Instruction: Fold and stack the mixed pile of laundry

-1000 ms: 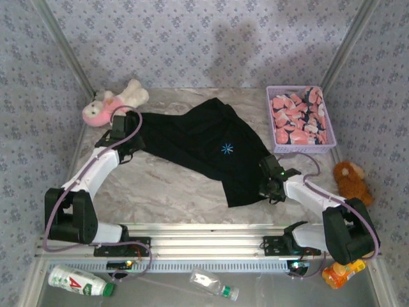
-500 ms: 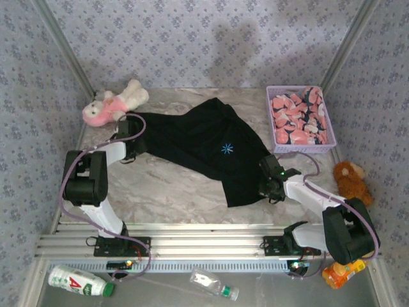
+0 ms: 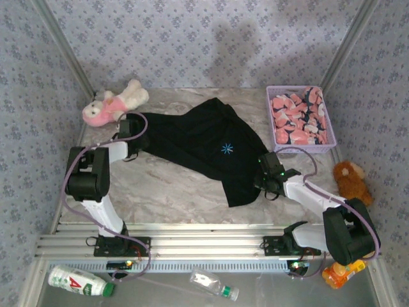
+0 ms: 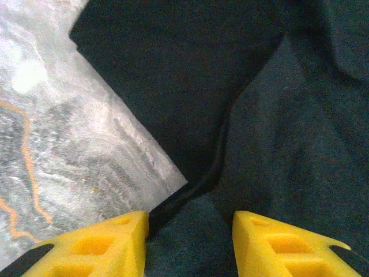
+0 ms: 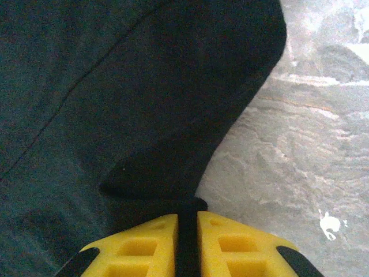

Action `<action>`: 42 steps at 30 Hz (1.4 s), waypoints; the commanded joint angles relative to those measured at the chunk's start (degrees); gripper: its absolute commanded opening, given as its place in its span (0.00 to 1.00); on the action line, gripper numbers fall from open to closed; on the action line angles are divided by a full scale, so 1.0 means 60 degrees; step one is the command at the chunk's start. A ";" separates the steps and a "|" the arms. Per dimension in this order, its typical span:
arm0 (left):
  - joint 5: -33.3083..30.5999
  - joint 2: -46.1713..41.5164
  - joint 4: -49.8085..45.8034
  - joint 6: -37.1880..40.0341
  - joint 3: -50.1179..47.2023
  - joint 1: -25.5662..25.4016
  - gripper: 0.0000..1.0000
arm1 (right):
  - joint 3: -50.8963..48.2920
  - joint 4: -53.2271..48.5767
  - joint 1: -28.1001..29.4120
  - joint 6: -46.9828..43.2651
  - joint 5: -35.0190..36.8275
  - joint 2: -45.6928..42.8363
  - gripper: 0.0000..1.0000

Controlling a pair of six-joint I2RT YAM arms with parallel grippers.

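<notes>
– Black T-shirt [image 3: 204,144] lies spread on the desk [image 3: 160,185], from the far left down to the near right. What is different from one second ago?

– Mostly the left arm. Its elbow was low, close to the left edge. Now it stands folded up, nearer to the middle, and the left tool [image 3: 132,131] has gone a little farther along the sleeve end.

– Does it hold the sleeve?

– I think not at this moment. Its yellow fingers [image 4: 98,242] stand parted, and a ridge of the black cloth lies between them without being squeezed. To me it looks like a release, to search for a better hold.

– And the other one?

– The right tool [image 5: 187,222] is clenched on the T-shirt hem at the near right corner, with a thin strip of cloth between the fingers. It has moved only slightly.

– So, for the task?

– No fold is made yet, and the shirt lies skewed. In my judgement both corners must be held before any lifting. The pink printed garment [image 3: 299,121] sits in the lavender basket [image 3: 271,118] at the far right, not yet handled.
</notes>
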 commanded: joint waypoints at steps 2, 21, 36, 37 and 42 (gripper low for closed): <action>0.0138 0.0231 0.0042 -0.0060 0.0276 -0.0010 0.16 | 0.0116 0.0033 0.0054 0.0088 -0.0025 -0.0125 0.18; -0.0263 -0.3906 -0.4724 0.0247 0.0292 -0.0317 0.01 | 0.0359 0.0090 0.0009 -0.0090 0.0345 0.0474 0.21; 0.0912 -0.2019 -0.3491 -0.0247 0.0221 -0.0179 0.00 | 0.0358 -0.0131 0.0049 -0.0192 0.0347 0.0304 0.52; 0.0932 -0.2115 -0.3421 -0.0286 0.0091 -0.0175 0.00 | 0.0351 -0.0174 0.0071 -0.0192 0.0370 0.0350 0.52; 0.1030 -0.2551 -0.3154 -0.0455 -0.0424 -0.0185 0.00 | 0.0245 0.0113 0.0137 0.0017 0.0371 0.0573 0.30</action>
